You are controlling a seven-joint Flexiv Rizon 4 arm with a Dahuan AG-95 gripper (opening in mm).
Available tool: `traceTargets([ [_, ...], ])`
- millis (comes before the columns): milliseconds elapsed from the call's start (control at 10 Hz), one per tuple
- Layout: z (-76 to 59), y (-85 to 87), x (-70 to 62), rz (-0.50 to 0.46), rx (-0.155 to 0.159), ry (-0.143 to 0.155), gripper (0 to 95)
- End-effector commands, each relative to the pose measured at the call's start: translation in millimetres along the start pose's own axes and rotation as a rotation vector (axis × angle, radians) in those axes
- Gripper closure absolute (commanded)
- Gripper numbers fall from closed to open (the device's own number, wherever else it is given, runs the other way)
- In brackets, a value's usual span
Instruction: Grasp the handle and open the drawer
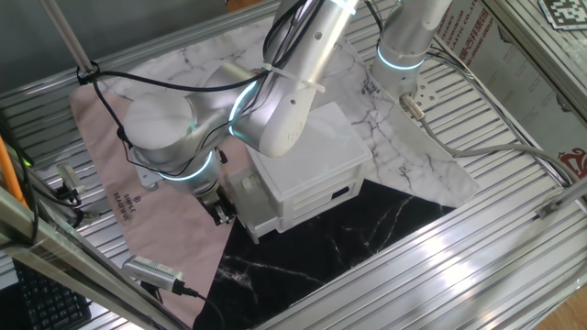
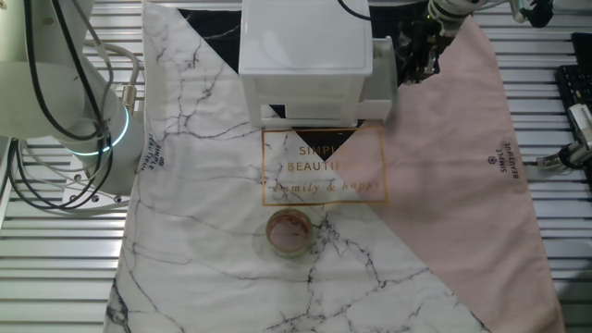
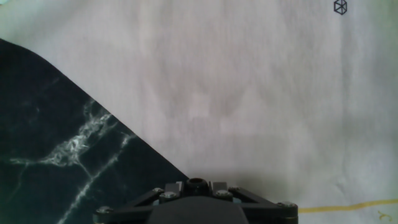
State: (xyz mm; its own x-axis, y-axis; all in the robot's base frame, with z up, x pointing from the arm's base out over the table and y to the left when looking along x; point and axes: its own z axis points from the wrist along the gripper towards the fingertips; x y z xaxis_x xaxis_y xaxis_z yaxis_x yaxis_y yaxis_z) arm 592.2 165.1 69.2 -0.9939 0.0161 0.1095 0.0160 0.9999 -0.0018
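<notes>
On the patterned cloth, beside the cabinet: the black two-finger gripper is hanging fingers-down at the side of the small boxy white plastic cabinet.

Gripper opening: the pictures are not showing how far the fingers are standing apart; in the hand view only the black base of the gripper is appearing at the bottom edge, with no fingertips in sight.

Gripper contents: nothing is showing between the fingers in any view; whether they are touching the cloth cannot be told.

Drawer: the shallow white plastic drawer is sitting pulled out of the cabinet, facing the pink part of the cloth.

Handle: a small dark spot on the cabinet's side wall is looking like an opening, not the knob; it is too small to make out clearly. The drawer front is right beside the gripper, on the same side of the cabinet.

Ground under the hand: the hand view is looking down on pale pink cloth meeting black marbled cloth along a slanting edge.

Other item: a small round brownish dish is resting on the white marbled cloth, well apart from the cabinet.
</notes>
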Motion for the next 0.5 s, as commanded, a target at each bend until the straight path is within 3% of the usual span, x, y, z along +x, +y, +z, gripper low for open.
traceTargets([
  [100, -0.4, -0.2, 0.4, -0.003, 0.0, -0.001, 95.0],
  [500, -0.7, -1.4, -1.4, -0.005, -0.002, -0.004, 95.0],
])
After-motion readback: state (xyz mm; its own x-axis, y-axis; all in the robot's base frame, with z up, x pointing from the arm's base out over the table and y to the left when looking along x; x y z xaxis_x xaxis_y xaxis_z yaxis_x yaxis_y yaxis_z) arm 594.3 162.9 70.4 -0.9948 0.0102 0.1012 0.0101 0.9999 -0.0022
